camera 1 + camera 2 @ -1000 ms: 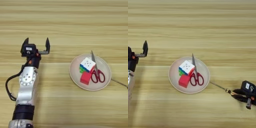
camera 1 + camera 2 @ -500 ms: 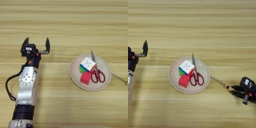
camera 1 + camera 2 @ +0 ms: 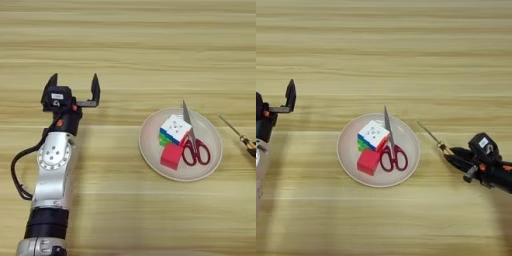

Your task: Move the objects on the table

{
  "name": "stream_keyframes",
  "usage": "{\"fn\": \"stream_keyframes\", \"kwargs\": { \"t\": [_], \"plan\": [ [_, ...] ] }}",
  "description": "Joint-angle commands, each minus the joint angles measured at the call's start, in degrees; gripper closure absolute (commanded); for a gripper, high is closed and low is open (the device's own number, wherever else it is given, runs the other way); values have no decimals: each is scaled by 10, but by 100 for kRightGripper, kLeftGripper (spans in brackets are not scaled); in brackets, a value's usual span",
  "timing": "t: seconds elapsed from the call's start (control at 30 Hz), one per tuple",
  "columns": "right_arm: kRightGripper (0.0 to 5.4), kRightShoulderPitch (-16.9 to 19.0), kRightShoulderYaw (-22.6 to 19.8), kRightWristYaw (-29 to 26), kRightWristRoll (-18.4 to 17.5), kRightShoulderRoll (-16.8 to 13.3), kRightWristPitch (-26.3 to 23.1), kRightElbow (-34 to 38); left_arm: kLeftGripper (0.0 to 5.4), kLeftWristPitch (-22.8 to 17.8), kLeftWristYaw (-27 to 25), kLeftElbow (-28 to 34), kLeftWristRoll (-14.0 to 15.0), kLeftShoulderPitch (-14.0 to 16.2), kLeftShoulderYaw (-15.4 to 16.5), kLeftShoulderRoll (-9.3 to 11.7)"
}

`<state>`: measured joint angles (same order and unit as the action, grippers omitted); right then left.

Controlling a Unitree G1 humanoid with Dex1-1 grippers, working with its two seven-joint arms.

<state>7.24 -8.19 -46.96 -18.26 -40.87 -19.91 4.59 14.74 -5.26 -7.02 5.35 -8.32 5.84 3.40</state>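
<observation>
Fingers of left gripper (image 3: pixel 73 86) spread, idle above surface (image 3: pixel 128 45). Right gripper (image 3: pixel 452 155) fingers: closed on a thin metal rod's handle. Red cube (image 3: pixel 368 161), puzzle cube (image 3: pixel 372 135), scissors (image 3: pixel 391 148) on plate (image 3: pixel 349 142). Approach low, slowly.

Two cubes (image 3: pixel 372 147), one scissors (image 3: pixel 392 151), one plate (image 3: pixel 348 150).

A round beige plate (image 3: pixel 348 155) is seen; a thin metal rod (image 3: pixel 430 135) is held just right of it.

A light tan wooden table (image 3: pixel 130 45) with horizontal grain stripes fills the whole view; soft, even light falls across it.
</observation>
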Motion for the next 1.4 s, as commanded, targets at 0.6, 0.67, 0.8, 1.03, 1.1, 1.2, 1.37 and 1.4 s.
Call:
{"fn": "stream_keyframes", "kwargs": {
  "t": [0.6, 0.67, 0.8, 1.03, 1.1, 1.2, 1.37, 1.4],
  "plan": [
    [454, -82, 35, 225, 85, 138, -42, -58, 0, 10, -11, 2, 19, -12, 5, 5],
    [456, -81, 36, 226, 86, 139, -46, -55, 0, 8, -11, 5, 19, -11, 5, 6],
    [456, -71, 44, 222, 82, 145, -55, -40, 0, 7, -13, 6, 20, -12, 6, 7],
    [409, -64, 53, 214, 79, 144, -65, -17, 0, 8, -13, 3, 19, -14, 7, 5],
    [382, -63, 53, 213, 78, 144, -68, -9, 0, 9, -13, 2, 18, -15, 7, 5],
    [343, -62, 50, 213, 75, 143, -73, 6, 0, 10, -12, 1, 18, -15, 7, 5],
    [276, -61, 39, 220, 72, 138, -85, 62, 0, 11, -12, -1, 18, -16, 8, 5],
    [268, -60, 37, 221, 73, 137, -87, 75, 0, 11, -12, -1, 18, -16, 8, 5]
  ]
}}
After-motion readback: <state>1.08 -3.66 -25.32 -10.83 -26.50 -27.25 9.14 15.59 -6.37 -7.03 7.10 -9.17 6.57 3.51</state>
